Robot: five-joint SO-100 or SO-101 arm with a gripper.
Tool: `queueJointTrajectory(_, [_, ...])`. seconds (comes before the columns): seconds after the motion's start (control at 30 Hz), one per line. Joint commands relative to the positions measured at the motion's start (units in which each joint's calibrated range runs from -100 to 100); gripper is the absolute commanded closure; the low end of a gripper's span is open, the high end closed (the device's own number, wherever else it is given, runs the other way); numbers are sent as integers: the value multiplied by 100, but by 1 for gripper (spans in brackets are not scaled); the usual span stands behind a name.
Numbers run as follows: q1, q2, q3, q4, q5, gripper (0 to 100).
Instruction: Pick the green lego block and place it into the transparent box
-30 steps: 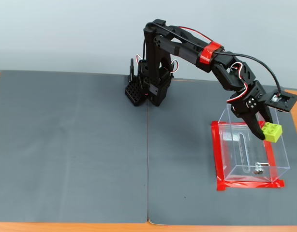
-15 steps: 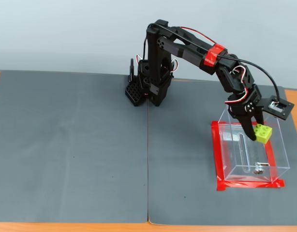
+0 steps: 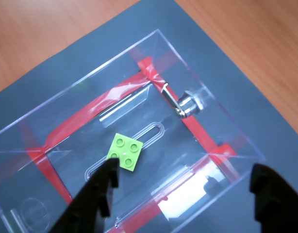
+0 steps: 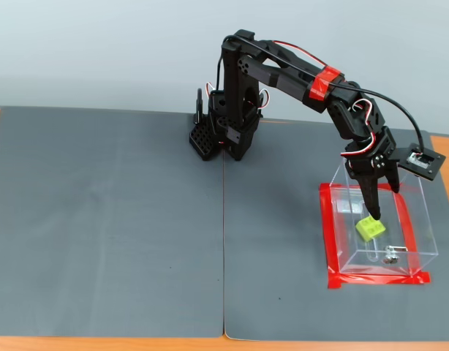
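Gripper (image 3: 183, 187) wide open, holds nothing; fingers (image 3: 98, 194) apart at bottom of wrist view, above the transparent box (image 3: 226, 121). Green lego block (image 3: 125, 152) lies free on box floor, studs up, square so no long axis, turned diagonal to walls, across base slot (image 3: 151, 133). Box sits on grey mat (image 4: 107, 219).

One green lego block (image 4: 370, 229), one transparent box (image 4: 423, 219), one arm (image 4: 283, 69), two mats (image 4: 107, 219).

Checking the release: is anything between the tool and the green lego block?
Nothing. In the wrist view the tool is open above the transparent box, and the green lego block lies free on its base, only air between.
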Motion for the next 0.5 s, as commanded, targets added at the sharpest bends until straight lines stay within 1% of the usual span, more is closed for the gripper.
queueJointTrajectory(0.0, [58, -52, -51, -66, -10, 76])
queueJointTrajectory(0.03, [65, -52, -60, -66, -10, 79])
queueJointTrajectory(0.1, [95, -137, -87, -66, 16, 93])
queueJointTrajectory(0.17, [244, -154, -105, -66, 5, 98])
queueJointTrajectory(0.37, [804, -341, -123, -66, 37, 98])
queueJointTrajectory(0.47, [1401, -663, -114, -57, 42, 98])
